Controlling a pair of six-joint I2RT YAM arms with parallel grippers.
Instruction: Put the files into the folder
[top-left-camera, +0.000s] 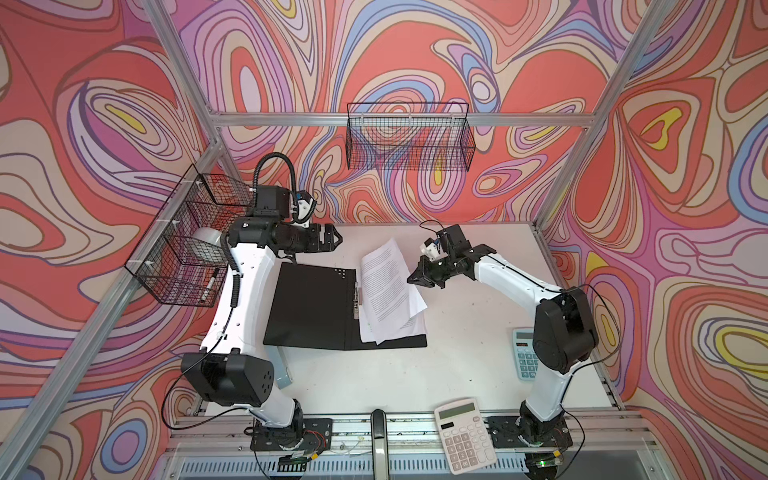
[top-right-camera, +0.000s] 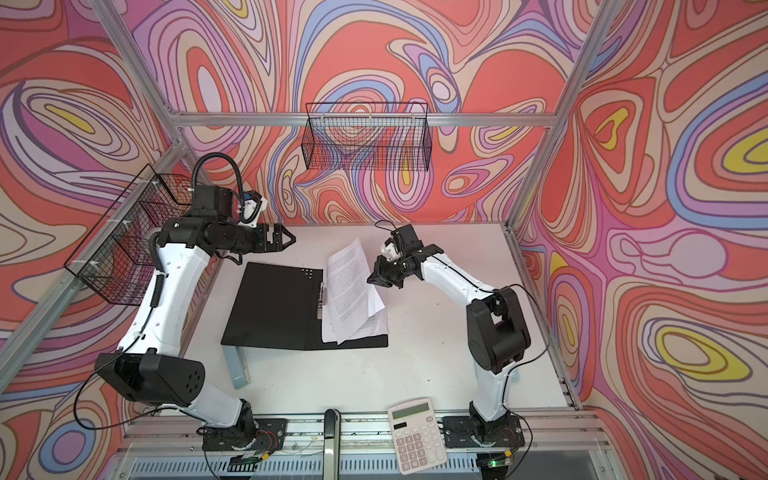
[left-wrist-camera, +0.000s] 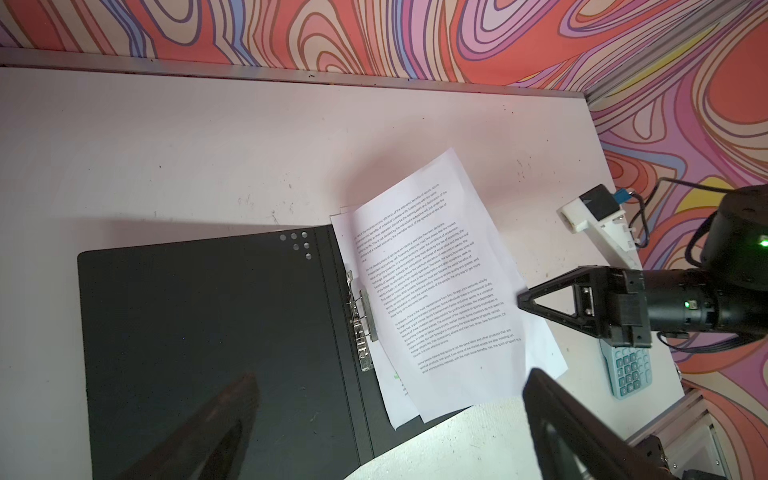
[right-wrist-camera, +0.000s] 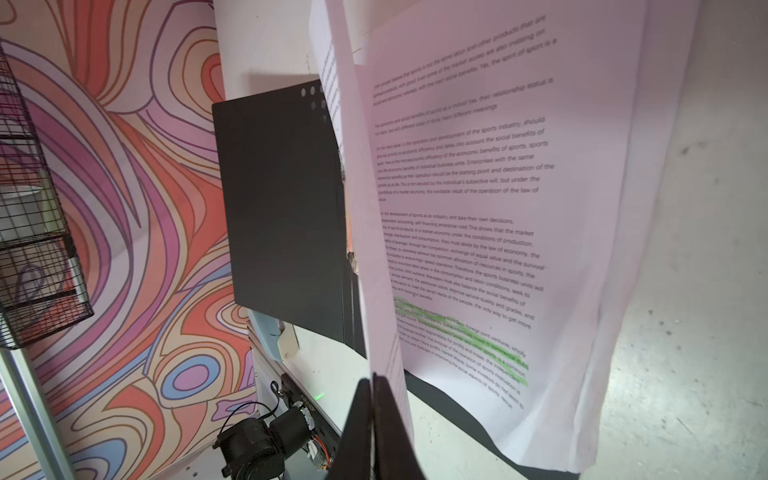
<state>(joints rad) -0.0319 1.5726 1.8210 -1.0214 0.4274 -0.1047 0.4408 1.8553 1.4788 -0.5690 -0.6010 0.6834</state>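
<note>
Black inner card faces up as the folder (top-left-camera: 307, 307) lies opened flat on the white worktop (top-left-camera: 457, 365), as both top views show. At far left, beside a wire basket (top-left-camera: 187, 249) hung on the frame, the left claw (top-left-camera: 337, 239) hangs above the folder's far left corner, its jaws spread wide with nothing between them. The metal spine clip (top-left-camera: 356, 299) runs along the fold. To its right the files (top-left-camera: 388, 291) rest on the folder's right-hand half in a loose, fanned stack. The top sheet (left-wrist-camera: 436, 270) is skewed, and its far corner overhangs the folder's far edge. At that sheet's right edge the right claw (top-left-camera: 411, 280) is pressed together, apparently pinching the paper. The right wrist view shows the sheet lifted on that side, baring a second page (right-wrist-camera: 457, 332) with green highlighted lines beneath. Further right, a teal calculator (top-left-camera: 524, 353) sits partly behind the right arm and a white calculator (top-left-camera: 465, 436) lies at the near edge, both well apart from the paperwork. The job looks well advanced, with the sheets already on the folder. They are not yet squared within its outline, whether any is caught under the clip cannot be told, and the cover stands open.
</note>
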